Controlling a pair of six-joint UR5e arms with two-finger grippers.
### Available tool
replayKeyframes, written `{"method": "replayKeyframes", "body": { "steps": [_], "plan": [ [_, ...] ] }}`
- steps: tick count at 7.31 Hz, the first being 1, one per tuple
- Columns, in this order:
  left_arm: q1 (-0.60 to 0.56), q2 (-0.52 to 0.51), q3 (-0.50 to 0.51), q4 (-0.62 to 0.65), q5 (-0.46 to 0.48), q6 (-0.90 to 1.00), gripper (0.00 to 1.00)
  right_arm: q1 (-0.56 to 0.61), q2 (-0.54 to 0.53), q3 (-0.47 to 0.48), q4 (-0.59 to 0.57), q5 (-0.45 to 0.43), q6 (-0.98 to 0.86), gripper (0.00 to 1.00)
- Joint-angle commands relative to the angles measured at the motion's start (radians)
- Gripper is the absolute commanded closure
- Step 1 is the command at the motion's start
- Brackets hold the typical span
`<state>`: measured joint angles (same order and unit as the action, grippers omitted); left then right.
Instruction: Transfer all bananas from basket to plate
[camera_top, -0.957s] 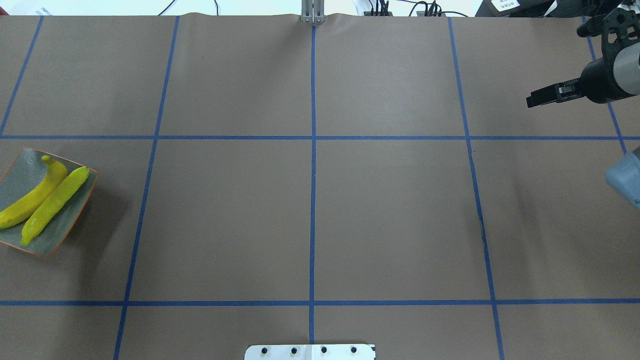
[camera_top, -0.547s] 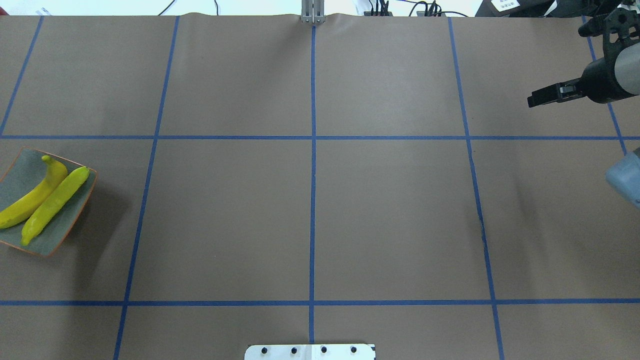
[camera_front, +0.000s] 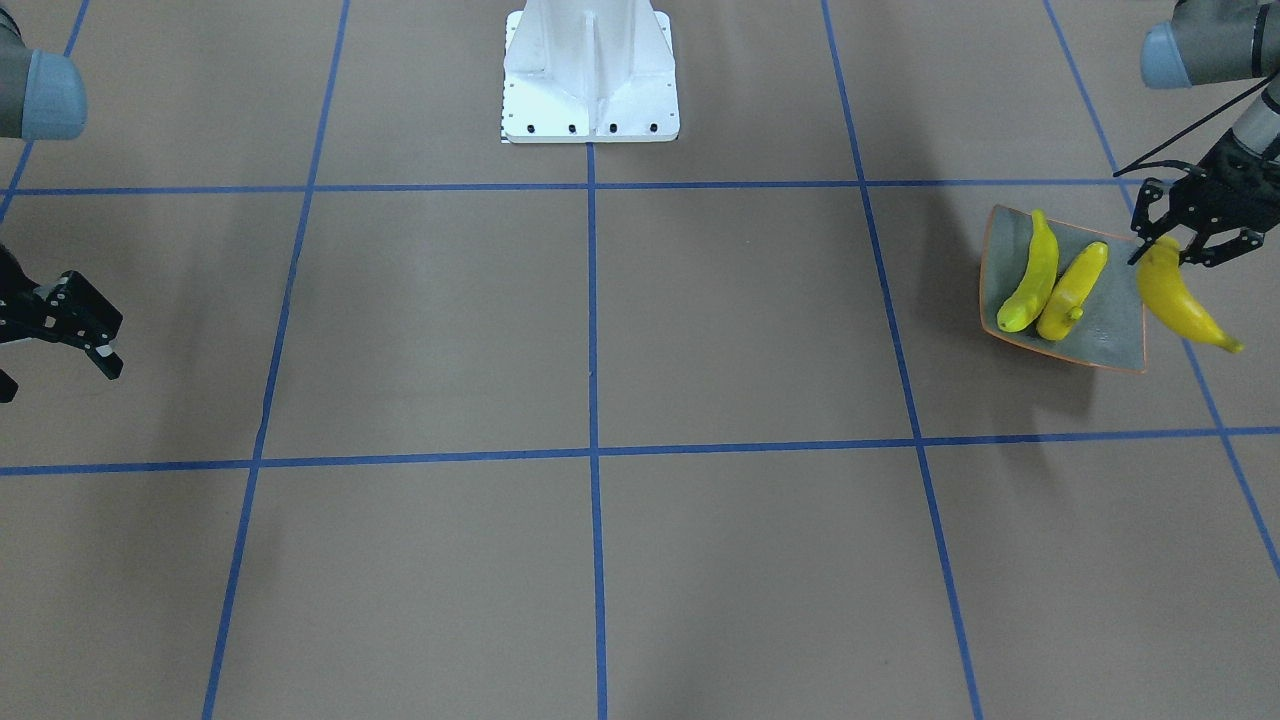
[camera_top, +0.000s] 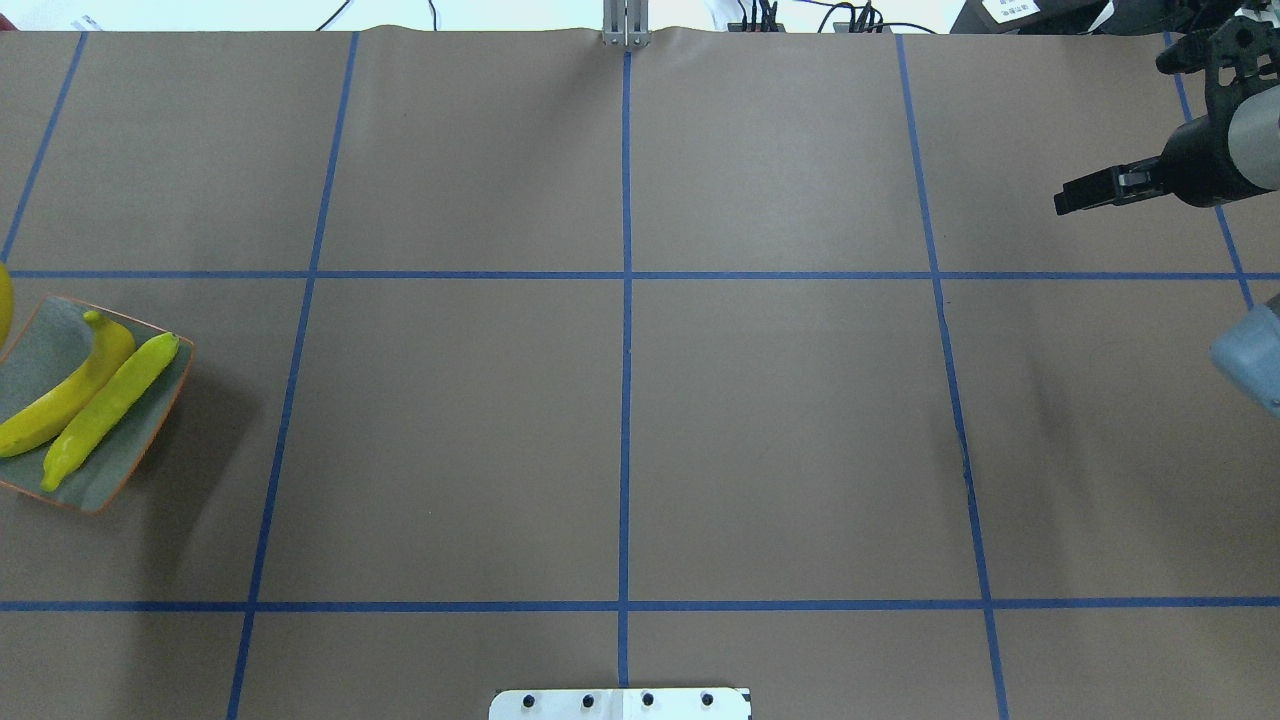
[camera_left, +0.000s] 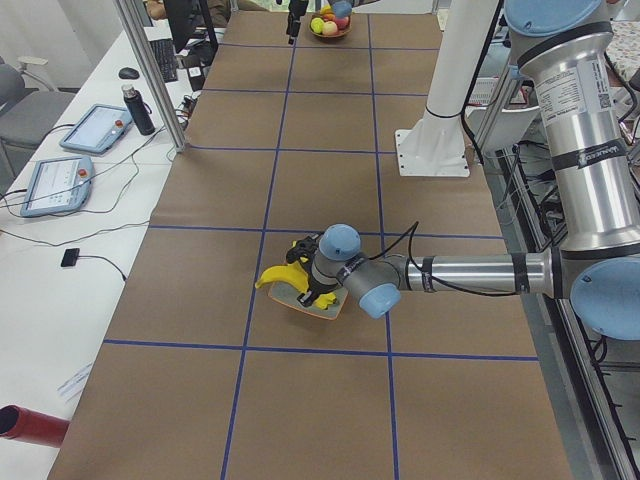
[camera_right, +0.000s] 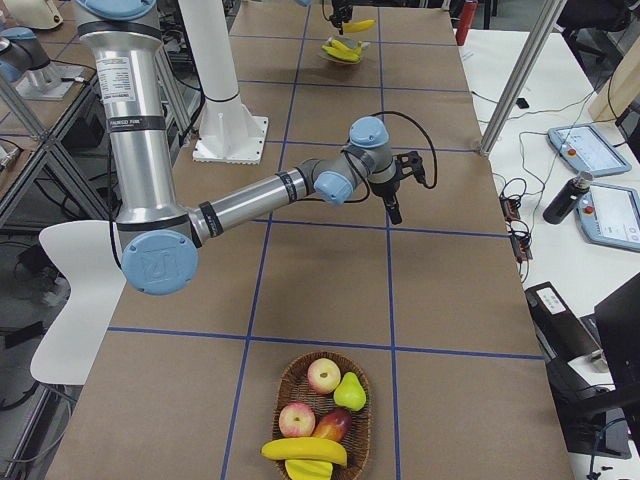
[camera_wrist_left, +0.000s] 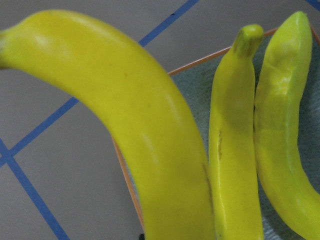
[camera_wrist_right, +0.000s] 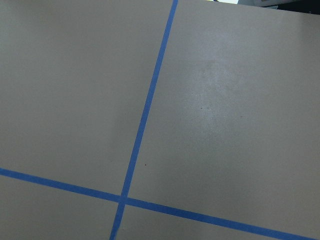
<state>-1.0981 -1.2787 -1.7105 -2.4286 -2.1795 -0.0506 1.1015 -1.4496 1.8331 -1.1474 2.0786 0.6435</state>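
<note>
The plate (camera_front: 1110, 335) holds two bananas (camera_front: 1035, 270) side by side. At its 3 o'clock rim in the front-facing view, the left gripper (camera_front: 1165, 245) is clamped on a third banana (camera_front: 1185, 305) by its upper end. The basket (camera_right: 285, 385) holds one banana (camera_right: 305, 451) at 6 o'clock, below apples (camera_right: 323, 376) and a pear (camera_right: 349, 392); the right gripper (camera_front: 58, 365) hangs spread, empty.

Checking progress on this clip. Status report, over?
Left gripper shut on third banana, at edge of plate. Right gripper open, empty. Two bananas plated, fourth banana in basket. Nothing in the way.
</note>
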Motion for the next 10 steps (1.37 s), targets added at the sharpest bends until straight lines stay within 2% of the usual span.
{"method": "replayKeyframes", "body": {
  "steps": [1,2,3,4,5,6,7,10],
  "plan": [
    [0.007,-0.002,0.000,-0.001,0.000,0.000,0.40,0.000,0.000,0.000,0.000,0.000,0.001,0.00],
    [0.007,-0.004,0.000,-0.004,0.001,0.000,0.25,0.000,0.000,-0.002,-0.002,0.000,0.001,0.00],
    [0.007,-0.007,0.000,-0.006,0.000,0.000,0.16,0.000,0.002,-0.002,-0.002,0.000,0.002,0.00],
    [0.007,-0.011,-0.001,-0.007,0.000,0.000,0.03,0.000,0.002,-0.002,-0.002,0.000,0.001,0.00],
    [0.006,-0.017,-0.012,-0.009,-0.041,-0.005,0.01,0.009,0.002,-0.002,-0.002,0.012,-0.002,0.00],
    [-0.003,-0.043,-0.017,-0.010,-0.134,-0.017,0.00,0.055,-0.005,-0.002,0.000,0.076,-0.014,0.00],
    [-0.014,-0.054,-0.015,-0.010,-0.140,-0.023,0.00,0.104,-0.047,0.001,0.002,0.139,-0.066,0.00],
    [-0.019,-0.102,-0.014,-0.010,-0.134,-0.117,0.00,0.304,-0.245,-0.020,-0.002,0.241,-0.414,0.00]
  ]
}}
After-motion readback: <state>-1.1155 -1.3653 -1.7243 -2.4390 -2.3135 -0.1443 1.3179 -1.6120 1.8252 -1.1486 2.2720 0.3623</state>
